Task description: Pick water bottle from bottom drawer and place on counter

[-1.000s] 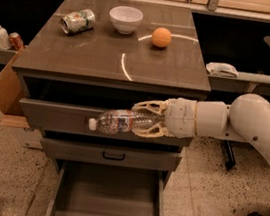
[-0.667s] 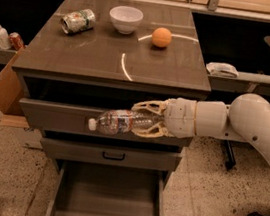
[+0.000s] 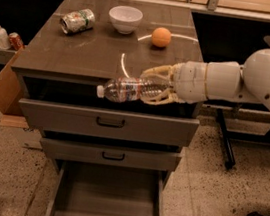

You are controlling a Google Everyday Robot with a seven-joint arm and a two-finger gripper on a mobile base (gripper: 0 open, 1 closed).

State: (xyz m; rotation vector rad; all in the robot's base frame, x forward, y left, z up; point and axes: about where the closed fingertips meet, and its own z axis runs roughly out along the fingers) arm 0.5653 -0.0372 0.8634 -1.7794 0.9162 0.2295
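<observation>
Gripper [image 3: 154, 89] was clamped around the water bottle [image 3: 127, 89], which I held sideways at the front edge of the counter [image 3: 82, 54], well above the open bottom drawer [image 3: 108, 202], ready for setting down.

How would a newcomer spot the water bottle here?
Find the dark grey-brown cabinet counter; at its front edge the robot's gripper reaches in from the right. It grips a clear crinkled plastic bottle held sideways, white cap pointing left: the only see-through thing there.

At the counter's [image 3: 73, 50] front edge, the gripper [image 3: 152, 86] hides the water bottle's [image 3: 125, 89] base. The bottom drawer's [image 3: 105, 204] front is cut off below.
</observation>
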